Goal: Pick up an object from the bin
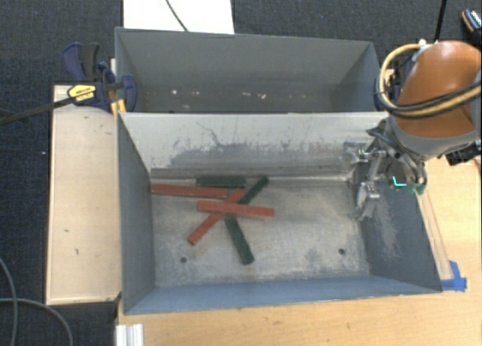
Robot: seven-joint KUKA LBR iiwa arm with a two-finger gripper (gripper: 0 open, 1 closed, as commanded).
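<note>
My gripper (365, 203) hangs at the right side of the bin, close to the right wall, with nothing between its fingers. The fingers point down, well to the right of a small pile of sticks. Nearest to it is a red stick (235, 209) lying flat and a dark green stick (239, 239) angled toward the front. Another red stick (215, 220) leans diagonally under them.
A longer red stick (192, 190) and a dark green stick (220, 182) lie along the back of the pile, left of centre. The arm with its orange cover stands over the bin's right rim.
</note>
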